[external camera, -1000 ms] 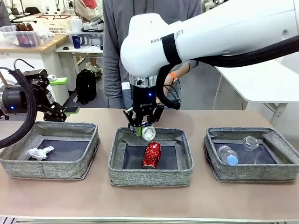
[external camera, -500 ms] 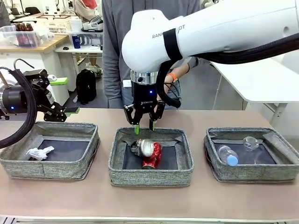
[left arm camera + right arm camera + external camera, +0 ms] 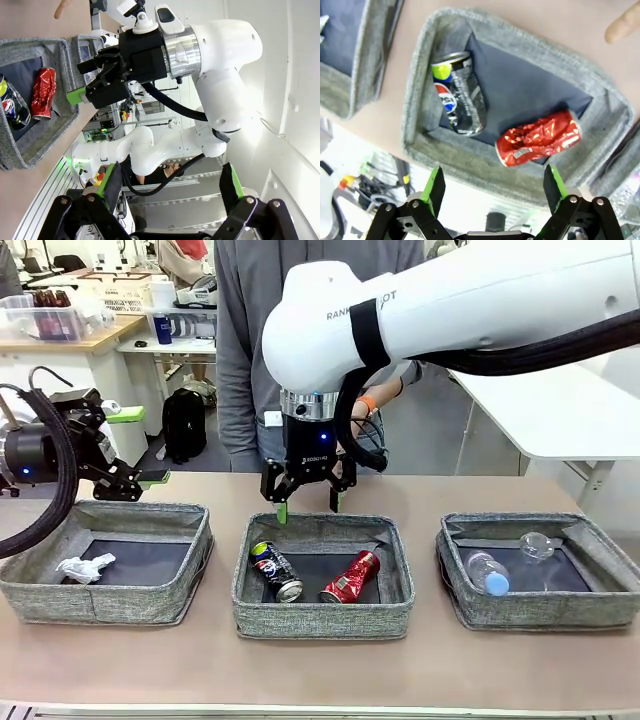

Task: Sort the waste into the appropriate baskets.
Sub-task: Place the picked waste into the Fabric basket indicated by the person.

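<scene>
The right arm (image 3: 470,310) reaches across from the right side and positions the right gripper (image 3: 308,508) above the far rim of the middle basket (image 3: 323,615), jaws spread wide and holding nothing; this placement is consistent with a release over that basket. The left gripper (image 3: 125,480) hangs above the far rim of the left basket (image 3: 105,602), jaws likewise spread and empty, clear of the middle of the table. Three grey woven baskets sit in a row on the table (image 3: 320,670), one per waste class as judged from their contents. The right basket (image 3: 545,612) holds the clear blue-capped bottle (image 3: 487,572) and the clear plastic cup (image 3: 536,545). The middle basket holds the dark blue soda can (image 3: 276,571) at its left and the dented red soda can (image 3: 351,578) at its right, both lying on their sides, apart. The left basket holds the crumpled white paper wad (image 3: 84,568). No waste is visible on the bare tabletop, so sorting appears near complete.
</scene>
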Available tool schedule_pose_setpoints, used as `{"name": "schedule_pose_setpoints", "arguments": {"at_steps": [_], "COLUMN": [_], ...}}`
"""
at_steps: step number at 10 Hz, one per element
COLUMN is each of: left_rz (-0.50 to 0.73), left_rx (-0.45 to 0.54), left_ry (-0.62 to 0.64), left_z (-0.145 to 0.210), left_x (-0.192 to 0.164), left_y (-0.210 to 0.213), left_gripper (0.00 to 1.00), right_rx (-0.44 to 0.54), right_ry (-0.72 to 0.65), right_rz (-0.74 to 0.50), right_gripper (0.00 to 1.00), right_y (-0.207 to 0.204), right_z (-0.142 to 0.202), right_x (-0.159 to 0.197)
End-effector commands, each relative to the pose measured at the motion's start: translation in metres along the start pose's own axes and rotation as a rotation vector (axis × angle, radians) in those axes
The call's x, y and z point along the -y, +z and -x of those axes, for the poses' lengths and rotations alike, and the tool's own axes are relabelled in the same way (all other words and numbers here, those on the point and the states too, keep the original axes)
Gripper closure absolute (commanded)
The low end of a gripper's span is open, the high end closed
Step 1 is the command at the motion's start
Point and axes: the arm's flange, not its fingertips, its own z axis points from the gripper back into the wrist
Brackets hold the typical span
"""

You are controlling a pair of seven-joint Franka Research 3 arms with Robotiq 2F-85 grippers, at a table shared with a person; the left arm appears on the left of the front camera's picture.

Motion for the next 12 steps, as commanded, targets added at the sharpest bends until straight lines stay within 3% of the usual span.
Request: {"name": "schedule_pose_setpoints", "arguments": {"at_steps": [1, 3, 5, 7, 10, 12], "left_rz": [0.013, 0.013, 0.013, 0.013, 0.013, 0.013], "left_rx": [0.014, 0.014, 0.014, 0.014, 0.014, 0.014], "left_ry": [0.007, 0.007, 0.007, 0.007, 0.007, 0.007], "left_z": [0.005, 0.005, 0.005, 0.005, 0.005, 0.005], "left_x": [0.004, 0.004, 0.004, 0.004, 0.004, 0.004], "left_y": [-0.005, -0.005, -0.005, -0.005, -0.005, -0.005], "left_gripper": [0.0, 0.0, 0.0, 0.0, 0.0, 0.0], "right_rx": [-0.012, 0.013, 0.04, 0.173, 0.385, 0.475], "right_ry": [-0.01, -0.093, -0.223, -0.261, -0.297, -0.401], "right_rz": [-0.053, -0.187, -0.507, -0.745, -1.126, -1.257], "right_gripper": [0.0, 0.0, 0.0, 0.0, 0.0, 0.0], "right_y": [0.005, 0.019, 0.053, 0.063, 0.049, 0.029], "right_z": [0.003, 0.012, 0.058, 0.108, 0.172, 0.2], "right_x": [0.005, 0.019, 0.066, 0.117, 0.163, 0.177]}}
